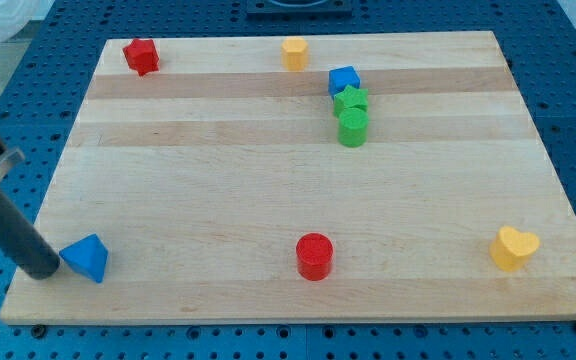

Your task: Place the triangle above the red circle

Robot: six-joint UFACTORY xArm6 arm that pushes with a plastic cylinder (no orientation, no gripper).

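Note:
A blue triangle (87,258) lies near the board's bottom left corner. A red circle (314,256) stands at the bottom middle, far to the triangle's right. My tip (42,268) is at the end of the dark rod, right against the triangle's left side, at the board's left edge.
A red star (141,55) is at the top left. A yellow block (294,52) is at the top middle. A blue cube (344,80), a green star (351,101) and a green cylinder (353,127) cluster right of centre at the top. A yellow heart (514,247) is at the bottom right.

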